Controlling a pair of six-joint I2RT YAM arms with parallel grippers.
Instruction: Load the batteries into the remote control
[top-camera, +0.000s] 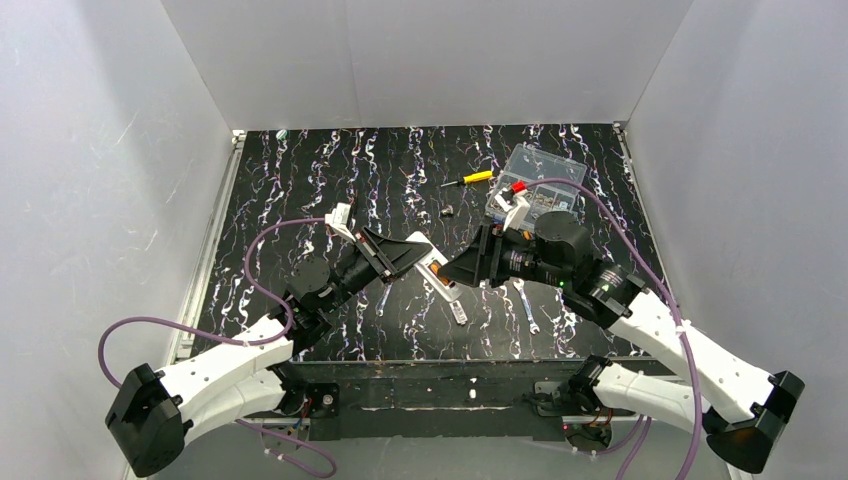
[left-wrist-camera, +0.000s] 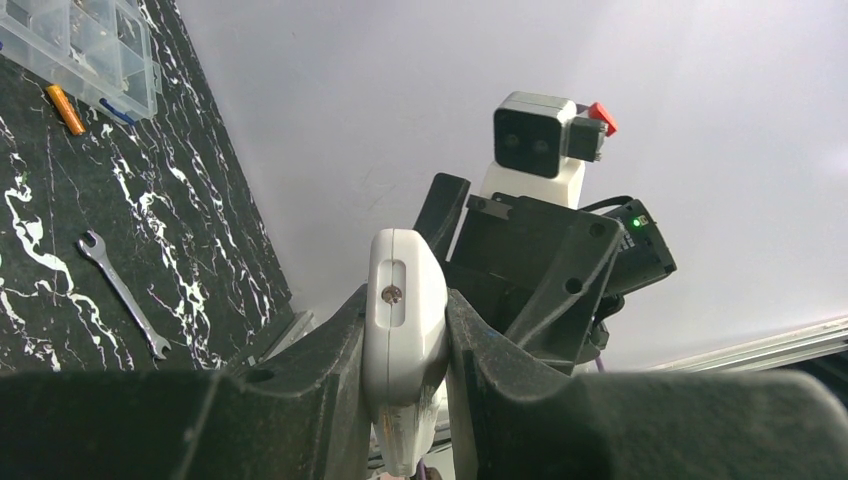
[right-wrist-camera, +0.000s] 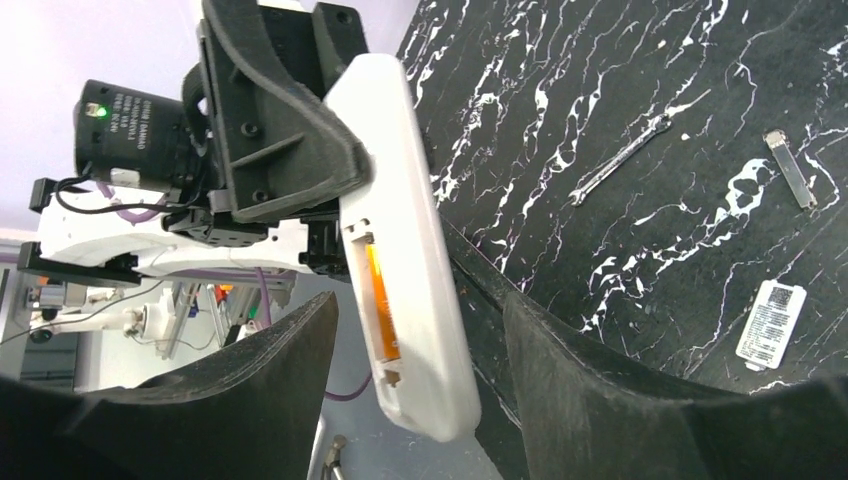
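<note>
Your left gripper (left-wrist-camera: 405, 350) clamped the white remote control (right-wrist-camera: 400, 250), whose end, with an orange battery (right-wrist-camera: 380, 305) seated in its back, lay between the parted jaws of your right gripper (right-wrist-camera: 420, 340).

A robotics lab bench is being shown. A black marbled table (top-camera: 300, 170) is being boxed in by plain white panels (top-camera: 430, 60). Two robot arms (top-camera: 225, 365) are being fed by loose purple cables (top-camera: 150, 321), and a screwdriver (top-camera: 470, 179), a wrench (top-camera: 526, 307) and a clear compartment box (top-camera: 545, 165) are being kept on the tabletop.
</note>
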